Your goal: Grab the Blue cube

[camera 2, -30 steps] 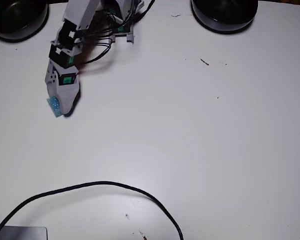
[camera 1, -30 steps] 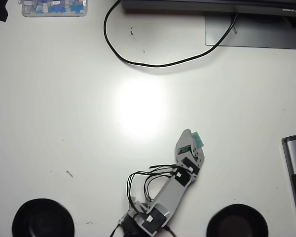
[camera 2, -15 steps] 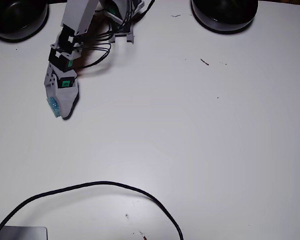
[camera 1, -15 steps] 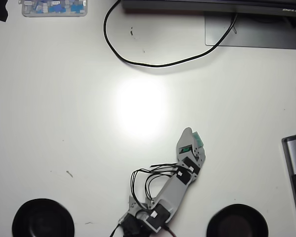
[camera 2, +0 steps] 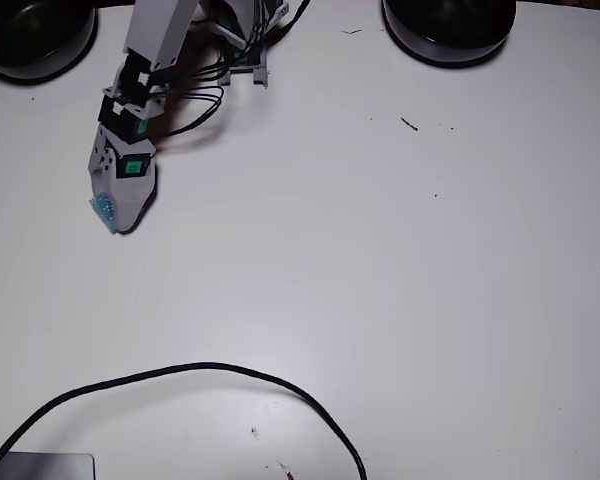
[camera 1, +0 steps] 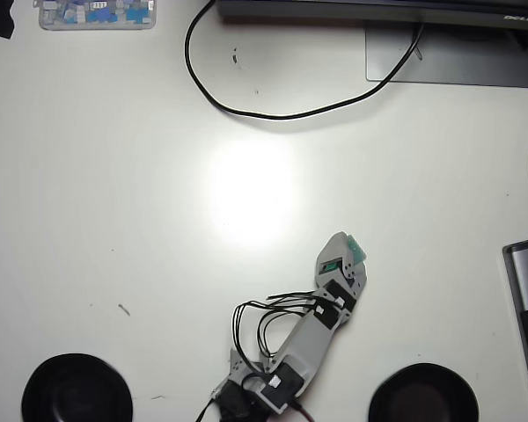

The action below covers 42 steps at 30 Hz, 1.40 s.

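Note:
The Blue cube (camera 1: 357,250) shows only as a teal sliver poking out from under the right side of the grey gripper (camera 1: 340,243) in the overhead view. In the fixed view the speckled Blue cube (camera 2: 102,206) peeks out at the left edge of the gripper (camera 2: 119,222), near its tip. The gripper's broad grey plate covers most of the cube and hides the other jaw, so only one tip shows. The arm is folded close to its base at the table edge.
Two black bowls (camera 1: 76,389) (camera 1: 422,395) flank the arm's base. A black cable (camera 1: 246,110) loops across the far table. A clear tray (camera 1: 97,13) of small pieces sits far left; a monitor stand (camera 1: 458,57) and a dark device (camera 1: 526,308) stand at the right.
The gripper has shifted slightly toward the base and over the cube, so less of the cube shows now than one second ago.

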### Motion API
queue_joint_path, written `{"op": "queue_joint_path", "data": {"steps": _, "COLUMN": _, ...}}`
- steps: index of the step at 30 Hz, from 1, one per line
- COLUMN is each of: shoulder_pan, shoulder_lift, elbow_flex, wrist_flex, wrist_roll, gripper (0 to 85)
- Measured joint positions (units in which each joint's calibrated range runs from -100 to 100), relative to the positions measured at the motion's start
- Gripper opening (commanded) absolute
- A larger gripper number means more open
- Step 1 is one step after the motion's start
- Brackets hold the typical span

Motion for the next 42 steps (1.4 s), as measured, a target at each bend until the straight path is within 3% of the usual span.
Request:
{"op": "queue_joint_path", "data": {"steps": 2, "shoulder_pan": 0.0, "shoulder_lift": 0.0, "elbow_flex": 0.0, "wrist_flex": 0.23, "wrist_roll": -0.15, "gripper": 16.6}}
{"op": "queue_joint_path", "data": {"steps": 5, "shoulder_pan": -0.05, "shoulder_lift": 0.0, "elbow_flex": -0.55, "wrist_flex": 0.77, "wrist_roll": -0.44, "gripper": 12.3}}
{"op": "queue_joint_path", "data": {"steps": 19, "shoulder_pan": 5.03, "shoulder_lift": -8.55, "elbow_flex": -3.22, "wrist_flex": -0.54, "wrist_roll": -0.68, "gripper": 12.3}}
{"op": "queue_joint_path", "data": {"steps": 42, "shoulder_pan": 32.87, "shoulder_lift": -22.6, "elbow_flex": -1.56, "wrist_flex": -5.95, "wrist_roll": 1.03, "gripper": 9.5}}
